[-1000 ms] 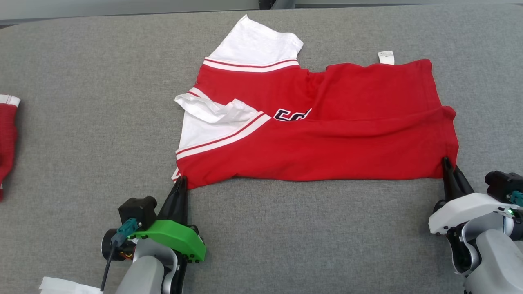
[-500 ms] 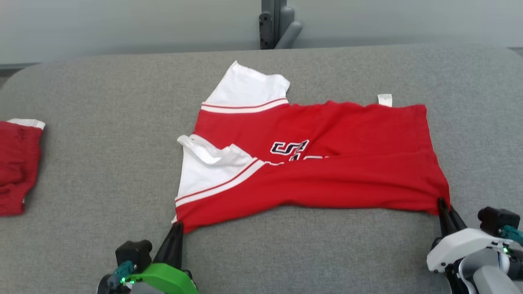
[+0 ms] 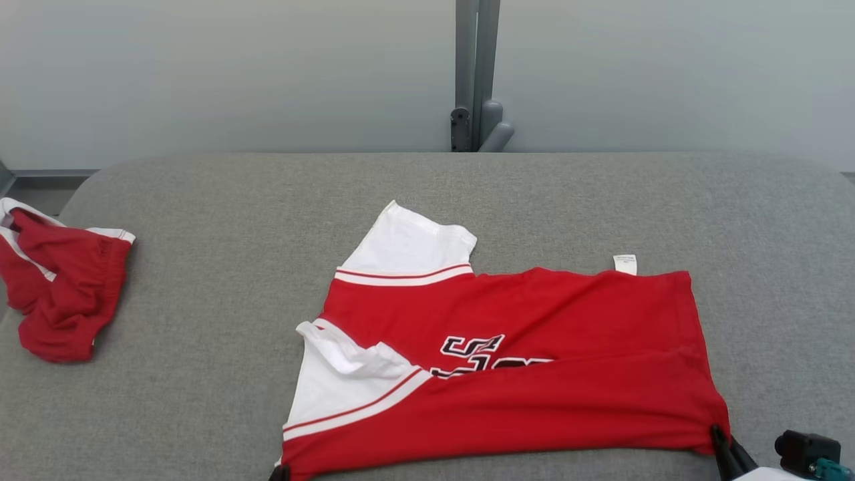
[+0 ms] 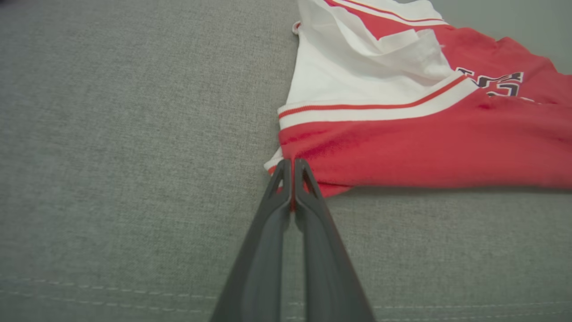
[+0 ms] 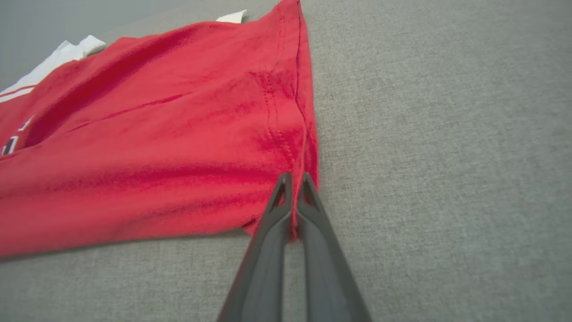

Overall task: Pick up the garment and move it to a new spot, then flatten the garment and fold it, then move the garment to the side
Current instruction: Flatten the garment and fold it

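A pale wall [image 3: 200,67] and grey post [image 3: 474,60] now show above the grey padded table [image 3: 200,220], since the view has tipped up, and a second red cloth [image 3: 63,287] lies at 9 o'clock. The left gripper [image 4: 292,167] is clamped on the near left corner of the shirt [image 3: 534,314], which lies at 6 o'clock, and the right gripper [image 5: 294,179] on its near right corner. More lettering [image 3: 471,347] is uncovered than a second ago, which suggests the near layer is being drawn back to flatten it.
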